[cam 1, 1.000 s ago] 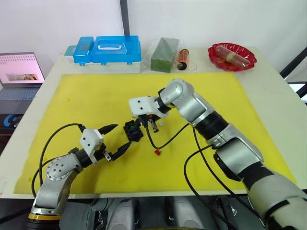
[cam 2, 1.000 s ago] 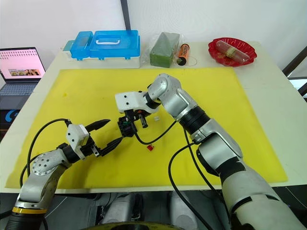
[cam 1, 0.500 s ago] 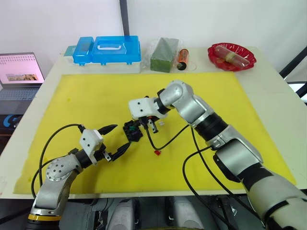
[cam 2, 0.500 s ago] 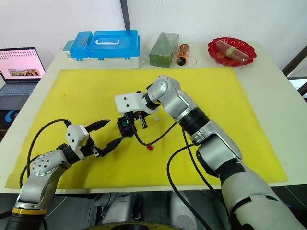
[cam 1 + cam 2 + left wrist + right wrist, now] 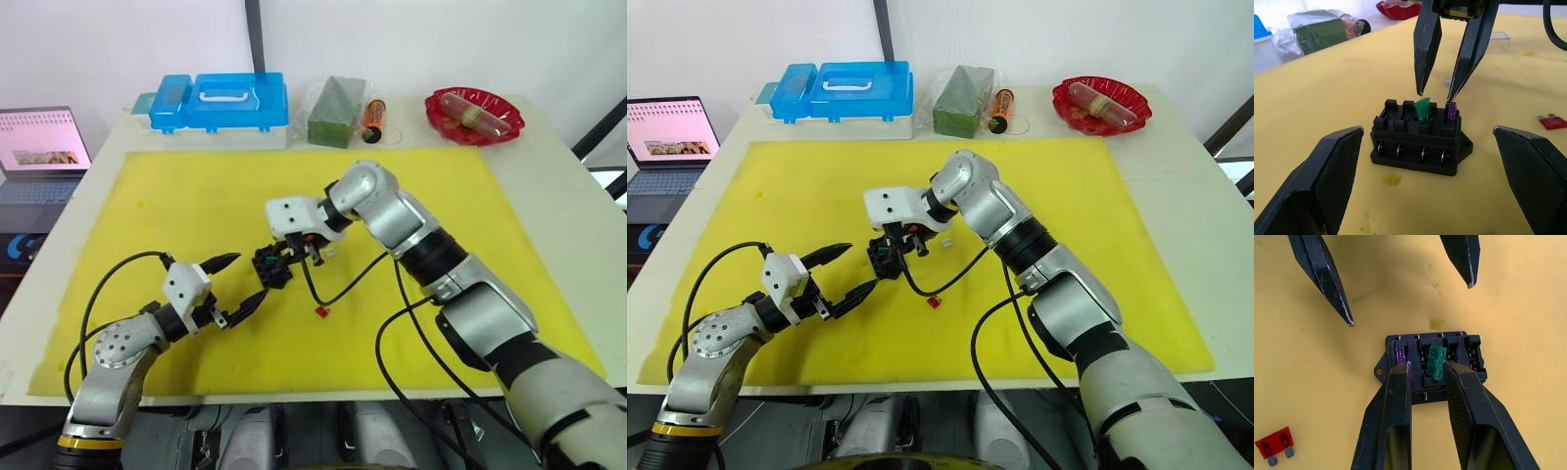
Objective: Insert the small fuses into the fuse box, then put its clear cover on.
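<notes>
Hovering low at the mat's near left, the left gripper (image 5: 238, 282) stands spread wide with nothing in it, its two tips flanking the fuse box (image 5: 270, 268) without touching it. The box sits near the middle of the yellow mat (image 5: 176, 196), and compared with a second ago it has not shifted; what has changed is small: the right gripper (image 5: 1436, 93) has opened slightly, so its tips now stand apart around the green fuse rather than closed. Its fingers are parted and hold nothing, and between them the green fuse (image 5: 1437, 362) stands in its slot, tilted and proud of the top, while the purple fuse (image 5: 1399, 353) beside it sits lower and straight. My reading is that the green one has just been let go and may want a press to seat it fully. Two slots look empty. A red fuse (image 5: 320, 312) lies loose on the mat, near and to the right of the box, and the clear cover (image 5: 1495, 41) rests on the mat beyond the box, so both steps remain. Room is good: open mat lies on every side of the box, the mat's edges are well apart from it, and the blue case (image 5: 220, 101) and red dish (image 5: 473, 114) sit far back on the table.
</notes>
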You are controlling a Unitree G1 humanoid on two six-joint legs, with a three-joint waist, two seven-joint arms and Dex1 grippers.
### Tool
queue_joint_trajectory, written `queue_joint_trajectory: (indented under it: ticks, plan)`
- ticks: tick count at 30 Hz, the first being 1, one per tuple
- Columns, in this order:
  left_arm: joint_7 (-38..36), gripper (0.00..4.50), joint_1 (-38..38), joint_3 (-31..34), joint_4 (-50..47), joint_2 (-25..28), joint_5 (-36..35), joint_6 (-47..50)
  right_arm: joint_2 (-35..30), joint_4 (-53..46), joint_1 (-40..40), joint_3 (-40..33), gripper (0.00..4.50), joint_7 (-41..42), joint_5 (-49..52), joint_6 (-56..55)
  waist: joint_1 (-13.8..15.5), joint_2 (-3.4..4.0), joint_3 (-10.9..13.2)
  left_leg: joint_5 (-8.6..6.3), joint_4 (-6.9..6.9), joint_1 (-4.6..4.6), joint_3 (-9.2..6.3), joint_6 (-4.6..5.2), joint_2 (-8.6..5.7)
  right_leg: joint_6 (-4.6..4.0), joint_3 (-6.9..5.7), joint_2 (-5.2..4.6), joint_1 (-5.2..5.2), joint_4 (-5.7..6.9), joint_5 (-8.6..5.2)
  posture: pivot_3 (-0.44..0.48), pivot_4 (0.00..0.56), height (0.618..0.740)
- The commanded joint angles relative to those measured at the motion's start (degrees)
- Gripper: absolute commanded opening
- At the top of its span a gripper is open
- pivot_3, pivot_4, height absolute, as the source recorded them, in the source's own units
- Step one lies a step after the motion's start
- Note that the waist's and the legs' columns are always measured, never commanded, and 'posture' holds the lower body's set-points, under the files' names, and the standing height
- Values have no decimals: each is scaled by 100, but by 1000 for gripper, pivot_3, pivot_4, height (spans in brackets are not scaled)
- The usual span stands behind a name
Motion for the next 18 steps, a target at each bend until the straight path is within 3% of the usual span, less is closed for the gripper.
queue_joint_trajectory:
  ticks: [1,18]
  plan:
    - [10,4500,-56,117,-117,50,-8,-70,70,-85,-166,-119,1131,-65,81,-8,0,0,0,0,0,0,0,0,0,0,0,0,0,0,0,0,150,740]
    - [8,4500,84,110,-226,69,8,-76,275,430,-271,-164,1131,-181,185,260,-1,0,0,1,-1,-1,0,-1,0,0,0,0,-2,1,0,0,150,740]
